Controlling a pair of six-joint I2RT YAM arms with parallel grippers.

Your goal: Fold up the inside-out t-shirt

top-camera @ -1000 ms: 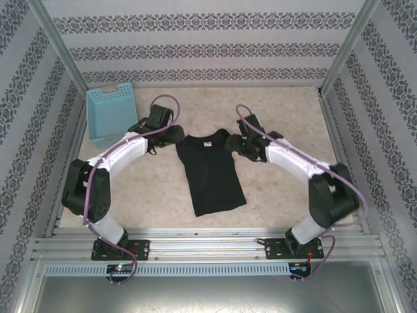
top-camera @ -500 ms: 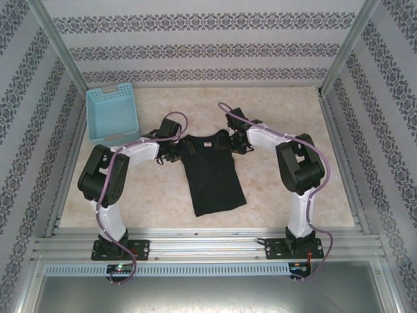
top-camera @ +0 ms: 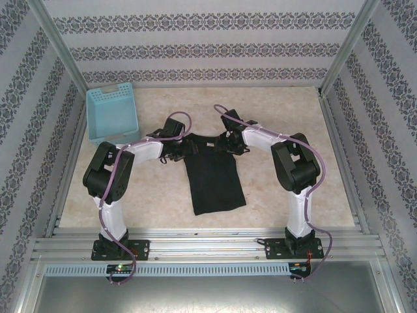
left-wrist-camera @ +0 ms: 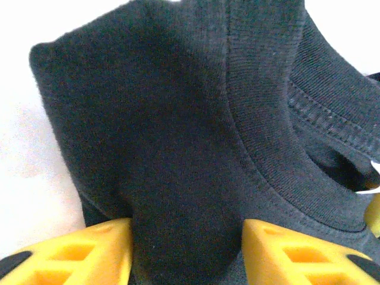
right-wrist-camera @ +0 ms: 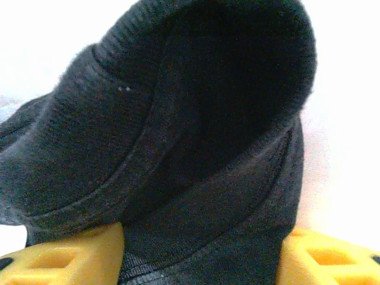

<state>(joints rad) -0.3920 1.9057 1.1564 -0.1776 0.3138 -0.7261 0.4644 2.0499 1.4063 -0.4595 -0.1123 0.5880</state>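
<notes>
place: robot lab cell | cues: aluminium frame (top-camera: 208,242), patterned wall panels (top-camera: 208,49)

Left arm (top-camera: 142,150) and right arm (top-camera: 260,137), white shells, black joints, black bases (top-camera: 119,248), purple cables (top-camera: 177,115) looping along each, yellow fingers (left-wrist-camera: 89,252) with hollow rectangular cut-outs

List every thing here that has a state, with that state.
t-shirt: lower half flat on the table, shoulders bunched, not yet gripped.
left gripper: part open around the t-shirt's shoulder fabric.
right gripper: part open around the t-shirt's other shoulder.
basket: upright, open side up, at the table's far left corner.
</notes>
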